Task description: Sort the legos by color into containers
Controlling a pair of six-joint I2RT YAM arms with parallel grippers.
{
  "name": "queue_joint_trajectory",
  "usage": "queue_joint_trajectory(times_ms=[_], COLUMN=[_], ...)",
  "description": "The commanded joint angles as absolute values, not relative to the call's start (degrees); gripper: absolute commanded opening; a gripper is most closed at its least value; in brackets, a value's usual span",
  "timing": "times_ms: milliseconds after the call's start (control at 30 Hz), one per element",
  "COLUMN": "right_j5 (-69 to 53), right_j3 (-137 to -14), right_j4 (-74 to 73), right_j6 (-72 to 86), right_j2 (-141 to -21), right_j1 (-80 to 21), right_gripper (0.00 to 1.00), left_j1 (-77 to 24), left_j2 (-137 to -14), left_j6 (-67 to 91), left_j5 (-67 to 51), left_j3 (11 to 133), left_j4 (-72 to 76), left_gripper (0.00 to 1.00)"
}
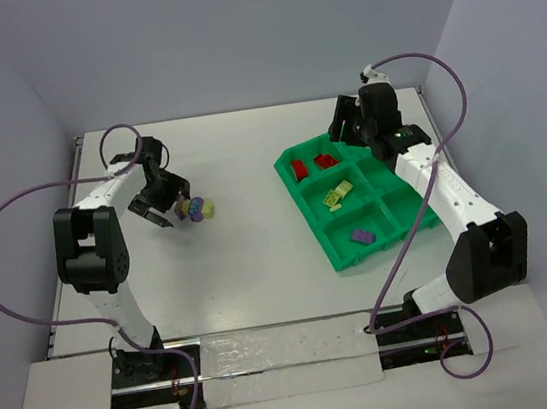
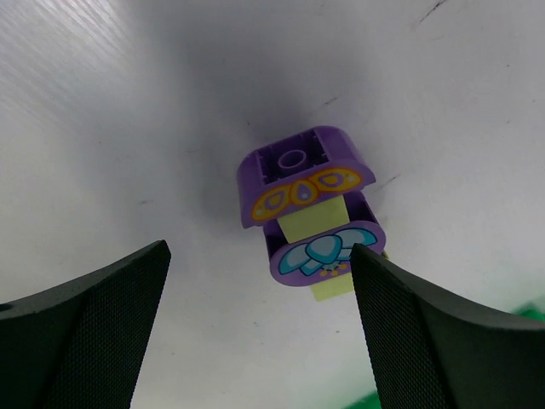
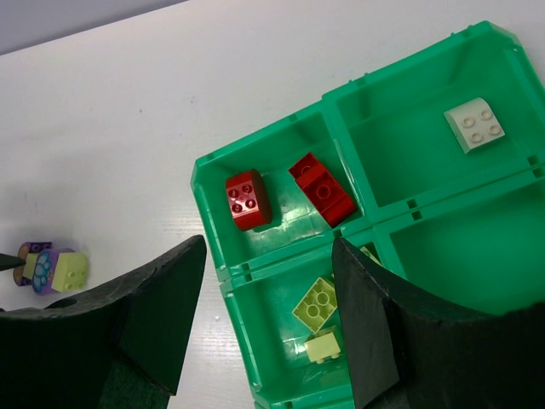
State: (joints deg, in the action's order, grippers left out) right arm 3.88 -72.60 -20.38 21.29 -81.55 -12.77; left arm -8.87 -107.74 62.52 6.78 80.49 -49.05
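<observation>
Left of centre on the white table lies a small cluster of legos: two purple printed bricks with a pale yellow-green brick between them. My left gripper stands open just beside the cluster; in the left wrist view its right finger is next to the lower purple brick, with nothing gripped. The green tray of containers holds two red bricks, yellow-green bricks, a cream brick and a purple brick, each colour in its own compartment. My right gripper hovers open and empty over the tray.
Walls close the table in on the left, back and right. The tray sits at an angle on the right half. Purple cables loop from both arms. The cluster also shows at the left edge of the right wrist view.
</observation>
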Motion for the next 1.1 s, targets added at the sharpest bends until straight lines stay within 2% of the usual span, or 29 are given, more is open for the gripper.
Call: queue_joint_trajectory(times_ms=[0,467,900,1067], right_j5=[4.48,4.66,4.66,4.9], right_j3=[-73.39,-73.27,-73.53,-73.15], right_j4=[-20.22,-20.65,-20.92,-20.83], right_j6=[20.39,20.48,20.8,21.09], right_j2=[-79.01,-79.16,-79.98,-79.83], right_j1=[-13.45,-14.47,-15.47,-15.82], right_gripper=[0.68,0.69,0.69,0.69], left_j1=[-7.83,-5.53,-4.92,-5.01], left_j2=[-110.52,-117.69,-120.26,-119.24], left_j6=[66.79,72.19,71.87,72.25], left_j5=[0.93,0.73,-1.73,-1.8], left_j3=[84.63,90.93,90.67,89.53], left_j4=[-48.16,-49.68,-48.25,-47.99], left_gripper=[0.94,0.95,0.94,0.89])
